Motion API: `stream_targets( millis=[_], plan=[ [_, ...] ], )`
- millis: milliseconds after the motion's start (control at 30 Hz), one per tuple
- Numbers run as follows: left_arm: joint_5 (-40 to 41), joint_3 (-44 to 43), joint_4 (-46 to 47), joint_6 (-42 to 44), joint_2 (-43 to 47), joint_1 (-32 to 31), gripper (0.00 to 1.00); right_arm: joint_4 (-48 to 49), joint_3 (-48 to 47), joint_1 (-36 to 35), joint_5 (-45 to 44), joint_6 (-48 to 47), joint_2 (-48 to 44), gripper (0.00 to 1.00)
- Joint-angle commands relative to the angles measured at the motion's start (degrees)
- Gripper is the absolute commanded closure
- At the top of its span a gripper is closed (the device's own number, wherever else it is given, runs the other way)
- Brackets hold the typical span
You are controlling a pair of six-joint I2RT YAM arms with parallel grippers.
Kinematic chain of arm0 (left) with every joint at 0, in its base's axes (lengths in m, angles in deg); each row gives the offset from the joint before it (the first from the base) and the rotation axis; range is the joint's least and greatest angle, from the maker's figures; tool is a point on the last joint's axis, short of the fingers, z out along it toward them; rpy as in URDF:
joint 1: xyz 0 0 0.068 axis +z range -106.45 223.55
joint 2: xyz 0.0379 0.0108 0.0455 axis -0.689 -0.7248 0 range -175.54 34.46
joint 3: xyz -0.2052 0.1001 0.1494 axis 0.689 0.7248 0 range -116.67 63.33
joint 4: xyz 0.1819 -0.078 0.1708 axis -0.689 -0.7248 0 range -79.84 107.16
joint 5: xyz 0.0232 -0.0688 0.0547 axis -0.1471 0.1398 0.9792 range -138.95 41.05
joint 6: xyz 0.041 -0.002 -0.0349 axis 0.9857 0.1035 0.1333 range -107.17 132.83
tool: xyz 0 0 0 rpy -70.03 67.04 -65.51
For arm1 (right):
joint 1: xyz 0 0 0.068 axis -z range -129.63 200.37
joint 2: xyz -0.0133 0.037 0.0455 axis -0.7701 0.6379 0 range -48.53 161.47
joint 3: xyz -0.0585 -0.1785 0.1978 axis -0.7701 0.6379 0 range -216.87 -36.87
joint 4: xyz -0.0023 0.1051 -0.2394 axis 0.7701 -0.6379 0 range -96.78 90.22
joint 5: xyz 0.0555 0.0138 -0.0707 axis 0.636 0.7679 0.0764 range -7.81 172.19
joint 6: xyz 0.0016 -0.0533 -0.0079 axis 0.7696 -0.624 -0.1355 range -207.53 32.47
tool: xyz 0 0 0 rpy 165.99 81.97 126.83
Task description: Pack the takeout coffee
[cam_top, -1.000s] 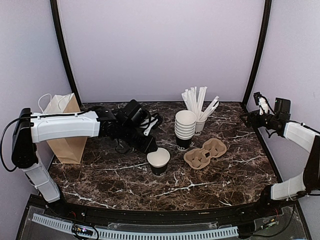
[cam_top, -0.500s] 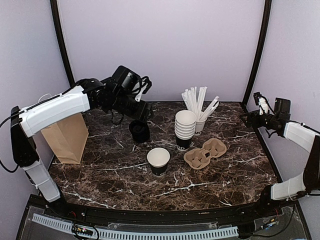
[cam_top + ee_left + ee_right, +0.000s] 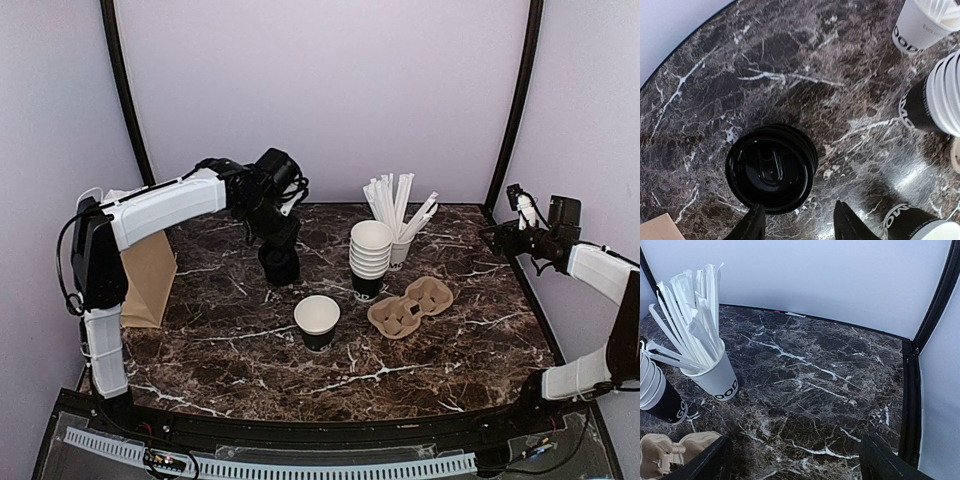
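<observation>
A stack of black lids stands on the marble table left of centre. In the left wrist view I look straight down on the top lid [image 3: 771,169]. My left gripper [image 3: 276,232] hovers just above it, open and empty. In its wrist view [image 3: 800,227] the left fingertip [image 3: 753,226] overlaps the lid's near rim and the other fingertip stands off to the right. My right gripper [image 3: 498,238] is open and empty over the table's far right [image 3: 797,465].
A lidless black cup [image 3: 317,321] stands in front of the stack of lids. A pile of lidless cups [image 3: 370,256], a white cup of straws [image 3: 399,248] and a brown cup carrier [image 3: 411,307] sit right of centre. A brown paper bag [image 3: 143,270] stands at the left.
My left arm has lifted away from the lidless cup and swung back. Its gripper now hangs over the stack of black lids, which it hid a second ago. The right arm has not moved.
</observation>
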Motion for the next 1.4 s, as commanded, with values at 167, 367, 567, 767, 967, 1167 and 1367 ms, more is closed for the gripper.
stream_targets(
  millis=[167, 367, 567, 767, 967, 1167, 1367],
  plan=[
    [0.67, -2.71, -8.80, 5.39, -4.47, -0.20, 0.49, 0.74, -1.36, -0.39, 0.93, -0.82, 0.11, 0.11],
    [1.45, -2.97, -7.40, 8.00, -6.13, -0.20, 0.48, -0.56, -1.52, -0.52, 0.75, -0.88, 0.61, 0.12],
    [-0.15, -4.40, -6.83, 9.26, -7.89, -0.16, 0.50, -0.60, -1.56, -0.59, 0.53, -0.92, 1.02, 0.11],
    [-0.54, -6.07, -7.07, 9.68, -9.50, -0.20, 0.55, -0.63, -1.56, -0.76, 0.36, -1.08, 1.24, 0.11],
    [-0.73, -7.03, -7.47, 9.92, -10.87, -0.20, 0.61, -0.74, -1.65, -0.93, 0.18, -1.19, 1.57, 0.11],
    [-1.04, -8.30, -8.27, 9.81, -12.04, -0.17, 0.68, -0.91, -1.65, -1.01, 0.06, -1.31, 1.60, 0.11],
    [-1.91, -9.08, -8.87, 10.04, -12.11, -0.16, 0.76, -0.93, -1.65, -1.03, -0.08, -1.44, 1.64, 0.11]
  ],
)
